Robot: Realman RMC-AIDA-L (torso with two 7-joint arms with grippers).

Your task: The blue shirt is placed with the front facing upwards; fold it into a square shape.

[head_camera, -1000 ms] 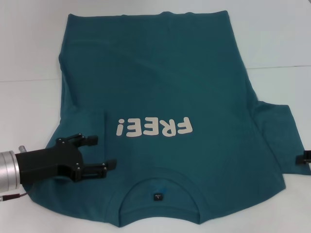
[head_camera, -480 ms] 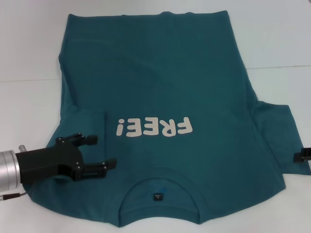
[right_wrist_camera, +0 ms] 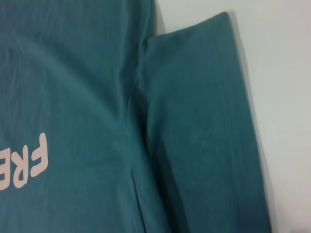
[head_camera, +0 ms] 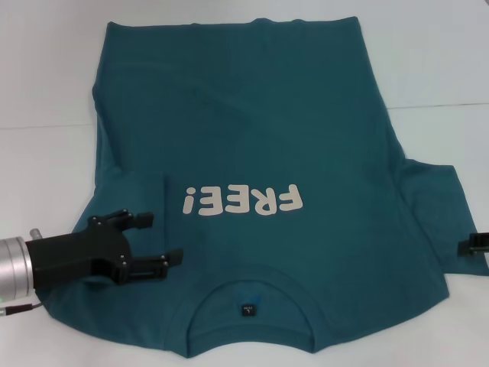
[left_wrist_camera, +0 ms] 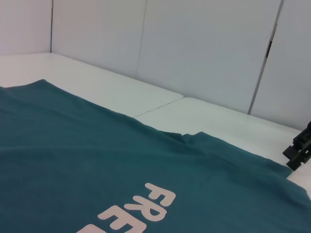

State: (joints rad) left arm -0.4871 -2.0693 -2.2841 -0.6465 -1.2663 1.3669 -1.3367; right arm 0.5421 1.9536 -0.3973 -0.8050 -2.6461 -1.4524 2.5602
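The blue shirt (head_camera: pixel 260 130) lies flat on the white table, front up, with its collar and dark label (head_camera: pixel 247 310) nearest me and the off-white "FREE!" print (head_camera: pixel 243 200) upside down. My left gripper (head_camera: pixel 160 238) hovers open over the shirt's near left shoulder, where a cloth edge (head_camera: pixel 163 214) runs beside the print. The right sleeve (head_camera: pixel 439 206) lies spread out to the side. Only a black tip of my right gripper (head_camera: pixel 474 246) shows at that sleeve's outer edge. It also shows far off in the left wrist view (left_wrist_camera: pixel 299 148). The right wrist view looks down on the sleeve (right_wrist_camera: pixel 199 121).
White table (head_camera: pixel 46 76) surrounds the shirt on the left, right and far sides. A seam in the tabletop (head_camera: pixel 443 105) runs across at mid-depth. White wall panels (left_wrist_camera: pixel 204 48) stand behind the table in the left wrist view.
The right gripper's tip has crept slightly inward toward the sleeve edge. The left gripper and the shirt look unchanged.
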